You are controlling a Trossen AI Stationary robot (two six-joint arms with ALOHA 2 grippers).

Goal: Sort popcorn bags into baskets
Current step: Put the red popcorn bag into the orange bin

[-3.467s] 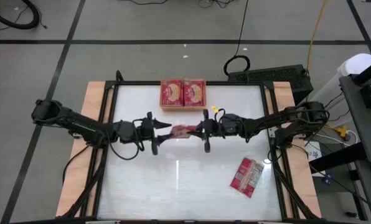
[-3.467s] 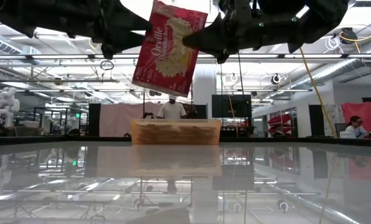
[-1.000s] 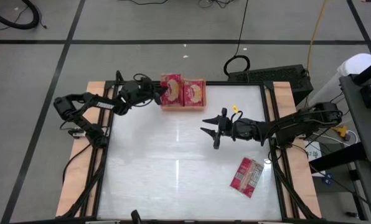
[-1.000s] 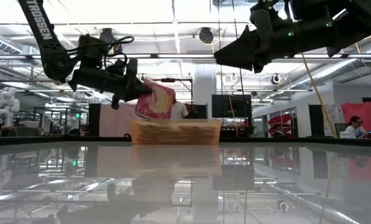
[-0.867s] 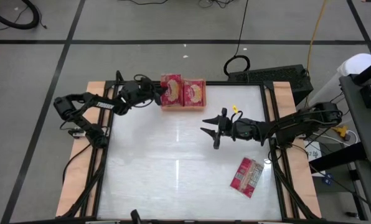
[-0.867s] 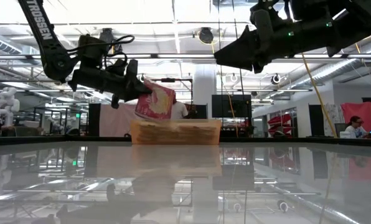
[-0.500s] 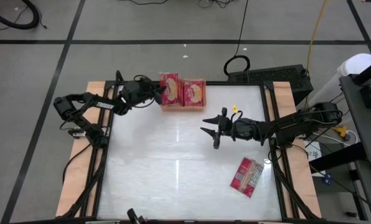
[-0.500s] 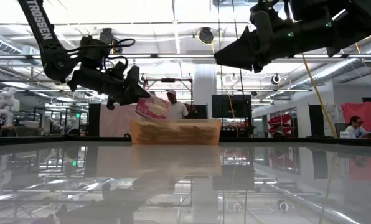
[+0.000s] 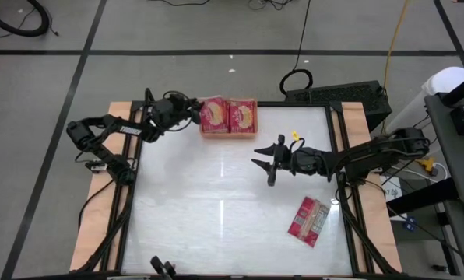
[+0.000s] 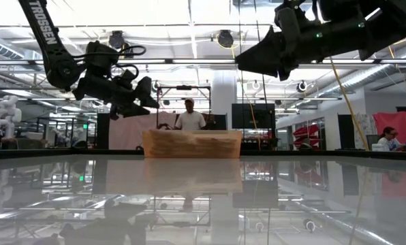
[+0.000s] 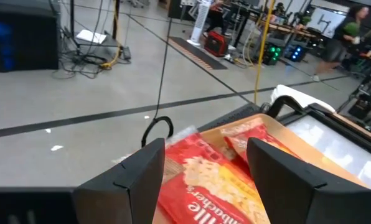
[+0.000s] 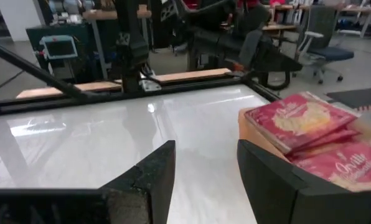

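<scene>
The orange basket (image 9: pixel 216 135) stands at the table's far edge and holds two stacks of red popcorn bags, a left stack (image 9: pixel 213 115) and a right stack (image 9: pixel 243 115). My left gripper (image 9: pixel 195 113) hovers open just off the basket's left end. In the left wrist view its fingers stand apart above the top bag (image 11: pixel 204 186) of the left stack, which lies flat in the basket. My right gripper (image 9: pixel 257 159) hangs open over the table's middle right, with nothing between its fingers. Another popcorn bag (image 9: pixel 308 220) lies flat on the table at the near right.
The table top (image 9: pixel 216 202) is white and glossy, with a wooden frame along its sides. In the low view the basket (image 10: pixel 193 144) shows at the far edge, and a person stands in the room behind it. Cables and a dark box lie on the floor beyond the far edge.
My left gripper has opened and let go of the popcorn bag. The bag stood tilted over the basket's left end and has dropped flat onto the left stack. My right gripper has opened and moved a little sideways.
</scene>
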